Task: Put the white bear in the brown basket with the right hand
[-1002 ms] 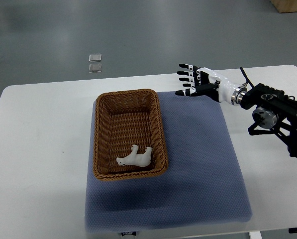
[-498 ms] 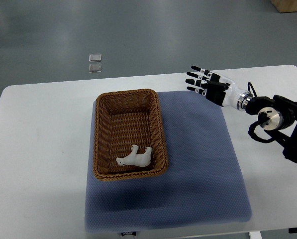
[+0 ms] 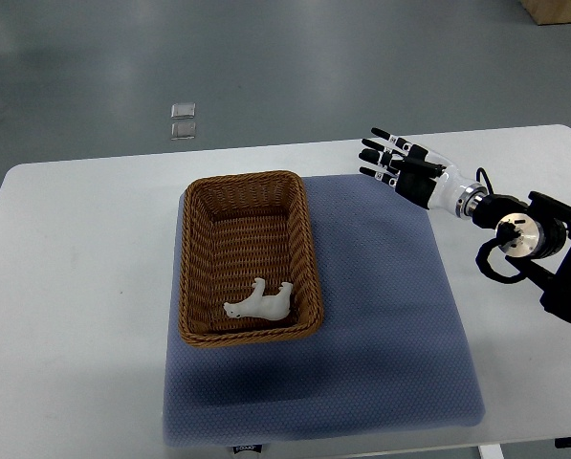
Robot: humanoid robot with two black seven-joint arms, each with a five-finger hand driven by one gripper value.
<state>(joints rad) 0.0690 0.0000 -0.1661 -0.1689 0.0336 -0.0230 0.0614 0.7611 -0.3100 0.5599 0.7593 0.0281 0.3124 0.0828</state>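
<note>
You find the white bear (image 3: 260, 302) lying on its side inside the brown basket (image 3: 248, 255), down in the basket's near end, toward its 6 o'clock wall. The bear's legs point up toward 12 o'clock; its head sits at the left. Nothing touches it.

The basket is a rectangular wicker one, long side running 12 to 6. It sits on the left part of a blue-grey mat (image 3: 381, 316), and its left rim lies just inside the mat's left edge. The mat lies flat on the white worktop (image 3: 75, 287).

Your right hand (image 3: 397, 166) is up at about 2 o'clock from the basket, well apart from it, over the mat's far right corner. Its fingers (image 3: 373, 144) are spread and straight, pointing toward 10 o'clock, and they hold nothing. The arm (image 3: 529, 239) comes in from the right edge, its black wrist joint and cable over the bare worktop.

Beyond the worktop, at 11 o'clock from the basket, two small pale squares (image 3: 182, 120) lie on the grey floor (image 3: 285, 67). A wooden corner (image 3: 558, 10) shows at the top right edge.
</note>
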